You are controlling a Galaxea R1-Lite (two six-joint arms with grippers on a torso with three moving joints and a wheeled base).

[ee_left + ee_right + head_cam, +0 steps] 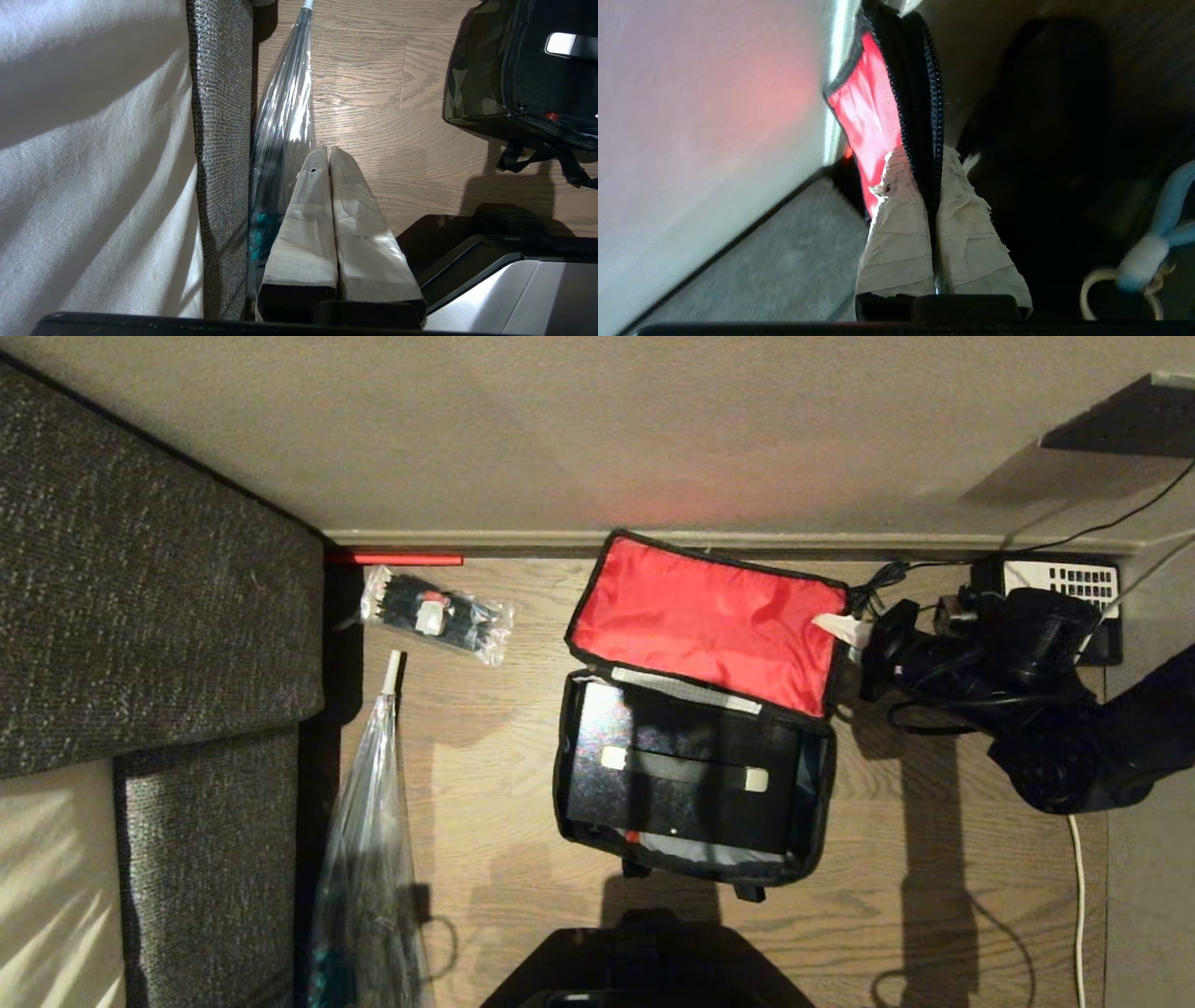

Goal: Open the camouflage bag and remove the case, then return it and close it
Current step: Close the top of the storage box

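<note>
The right pincer (930, 186) is clamped tight on the raised flap edge of the camouflage bag (695, 625); the case (686, 775) lies inside the bag. The left pincer (328, 161), fingers pressed together and empty, hangs well away from the bag.

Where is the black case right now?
In the head view the case lies flat inside the open camouflage bag on the wooden floor, below the bag's raised red-lined flap.

No writing can be read anywhere; the pale labels (613, 758) on the case (686, 779) look blank.
</note>
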